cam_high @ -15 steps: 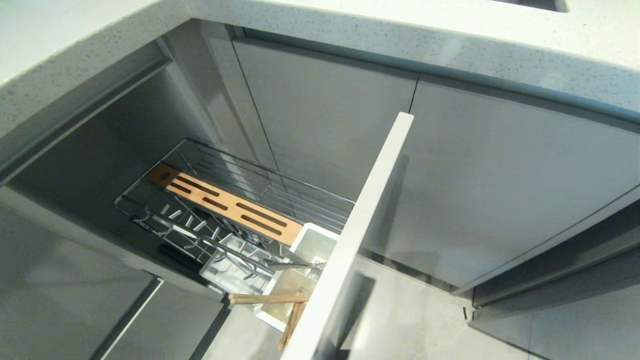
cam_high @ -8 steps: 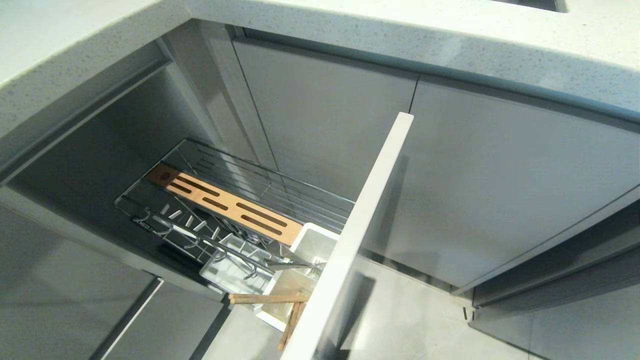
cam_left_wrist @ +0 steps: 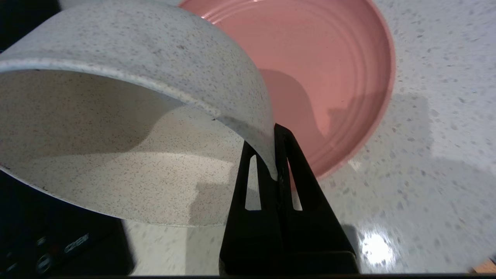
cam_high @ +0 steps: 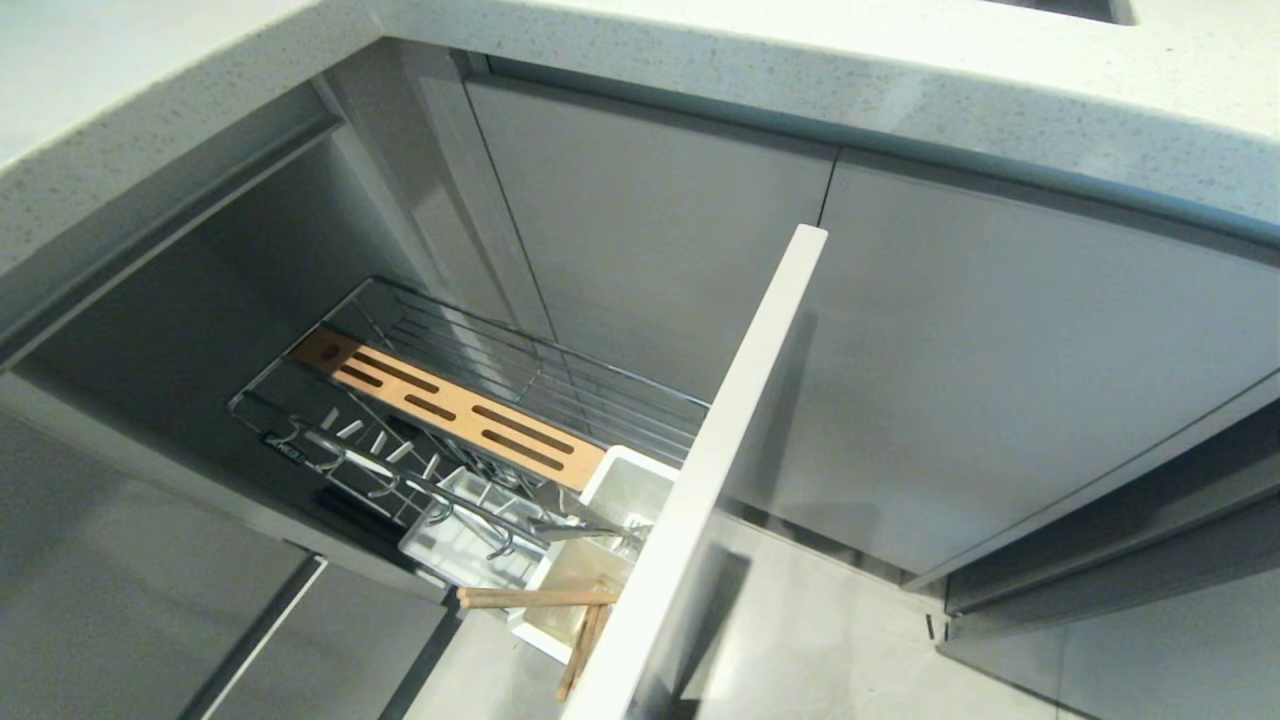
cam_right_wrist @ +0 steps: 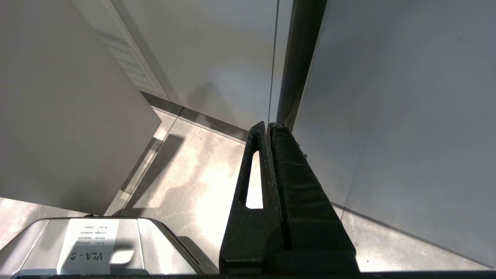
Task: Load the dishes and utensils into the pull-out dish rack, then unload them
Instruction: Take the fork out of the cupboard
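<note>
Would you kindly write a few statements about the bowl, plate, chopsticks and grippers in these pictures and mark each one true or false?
1. The left gripper is pinching the rim of the bowl. True.
2. The plate stands in the rack. False: it lies flat on the speckled counter, beyond the held bowl.
3. The chopsticks rest at the white caddy beside the front panel. True.
4. The right gripper holds the spoon. False: it is shut on nothing, hanging above the floor.
5. The bowl sits on the wooden strip. False: the strip is bare.
</note>
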{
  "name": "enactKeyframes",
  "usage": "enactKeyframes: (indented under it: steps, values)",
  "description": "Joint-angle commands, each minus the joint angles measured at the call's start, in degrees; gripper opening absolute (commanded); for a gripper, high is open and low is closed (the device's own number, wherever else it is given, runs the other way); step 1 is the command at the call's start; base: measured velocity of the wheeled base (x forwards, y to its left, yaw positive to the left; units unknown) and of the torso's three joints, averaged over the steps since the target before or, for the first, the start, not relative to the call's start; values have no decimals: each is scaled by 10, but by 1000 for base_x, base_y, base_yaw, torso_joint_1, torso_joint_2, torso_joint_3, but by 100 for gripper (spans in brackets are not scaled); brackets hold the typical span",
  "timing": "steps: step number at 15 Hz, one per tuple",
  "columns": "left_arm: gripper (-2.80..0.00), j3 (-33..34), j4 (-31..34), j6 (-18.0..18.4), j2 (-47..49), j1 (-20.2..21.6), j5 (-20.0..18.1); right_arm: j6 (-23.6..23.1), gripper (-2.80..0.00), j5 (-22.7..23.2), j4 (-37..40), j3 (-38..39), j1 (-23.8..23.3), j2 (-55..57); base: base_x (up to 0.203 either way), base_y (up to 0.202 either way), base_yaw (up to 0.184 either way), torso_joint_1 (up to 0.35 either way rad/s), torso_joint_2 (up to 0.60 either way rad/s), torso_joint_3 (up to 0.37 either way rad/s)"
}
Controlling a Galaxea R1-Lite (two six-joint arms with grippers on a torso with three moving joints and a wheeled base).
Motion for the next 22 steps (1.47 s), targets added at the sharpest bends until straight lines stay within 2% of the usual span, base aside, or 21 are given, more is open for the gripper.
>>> enactKeyframes:
  steps: [1,9,10,18,22]
  values:
    - [-280,0,-4,0,39,0,0,0,-280,0,0,1,0,0,0,0,0,0,0,0]
    - [-280,1,-8,0,49,4,3,0,-280,0,0,1,0,0,0,0,0,0,0,0]
    - [0,1,-8,0,49,4,2,0,-280,0,0,1,0,0,0,0,0,0,0,0]
    - [0,1,-32,-3,46,8,10,0,-280,0,0,1,0,0,0,0,0,0,0,0]
    - [0,2,-135,-9,23,8,25,0,-280,0,0,1,0,0,0,0,0,0,0,0]
